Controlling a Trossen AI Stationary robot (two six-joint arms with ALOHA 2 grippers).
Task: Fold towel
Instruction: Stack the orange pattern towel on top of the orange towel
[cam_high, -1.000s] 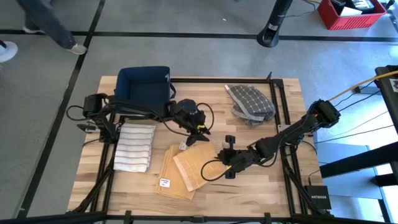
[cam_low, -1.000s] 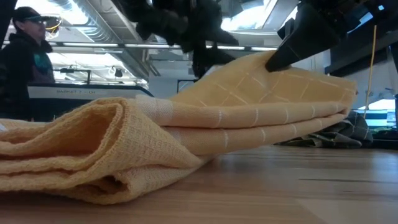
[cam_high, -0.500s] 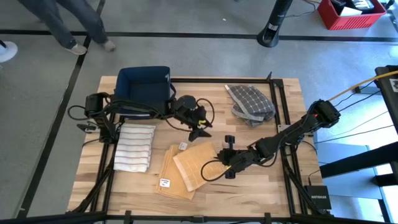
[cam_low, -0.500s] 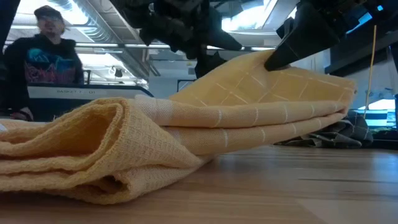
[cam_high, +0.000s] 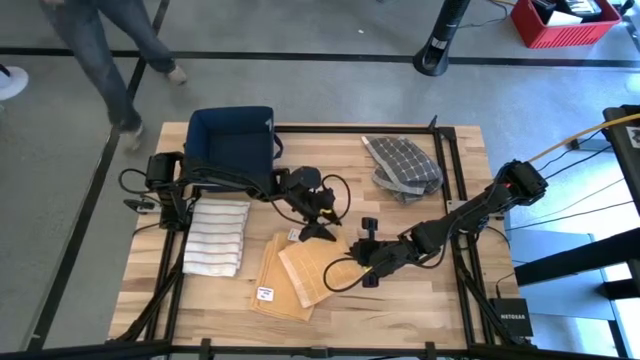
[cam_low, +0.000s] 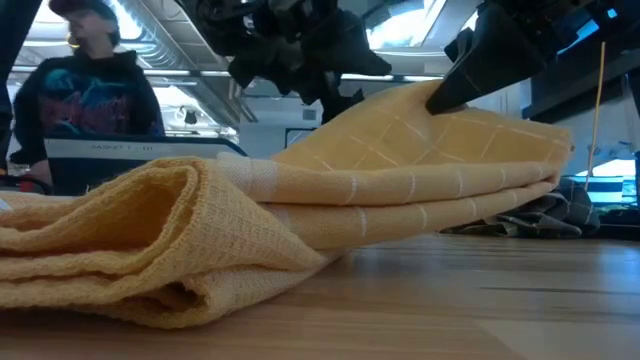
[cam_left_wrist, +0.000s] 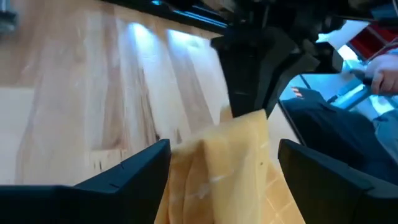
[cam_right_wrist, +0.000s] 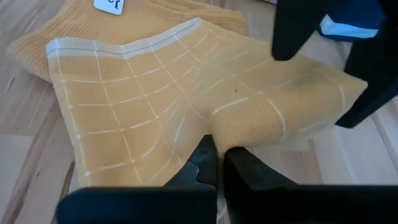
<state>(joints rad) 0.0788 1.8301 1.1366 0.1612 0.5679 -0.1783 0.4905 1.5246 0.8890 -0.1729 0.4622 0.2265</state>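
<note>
A yellow towel with a thin white grid (cam_high: 315, 265) lies folded on the table, partly over a yellow waffle-weave cloth (cam_high: 272, 290) that bears a white label. My right gripper (cam_high: 358, 262) is shut on the towel's right edge. My left gripper (cam_high: 318, 230) stands open over the towel's far corner. In the left wrist view the towel's raised part (cam_left_wrist: 239, 146) shows between its two fingers, apart from both. In the low view the towel (cam_low: 420, 165) rises toward my right gripper (cam_low: 440, 98). My right gripper pinches a raised fold of the towel (cam_right_wrist: 249, 121) between its two fingers, at the towel's right edge. The fingers slant down from the table's right side. That part is lifted a little; the remainder of the towel lies on the table and on the waffle cloth.
A white striped towel (cam_high: 215, 235) lies folded at the left, with a dark blue basket (cam_high: 232, 140) behind it. A grey checked cloth (cam_high: 405, 165) is bunched at the far right. Black frame rails (cam_high: 455, 200) border the table. A person (cam_high: 100, 40) walks past the far left.
My left gripper has moved down and toward the table's near edge, onto the towel's far corner, tipping a little more downward. My right gripper and the towel have stayed as they were.
</note>
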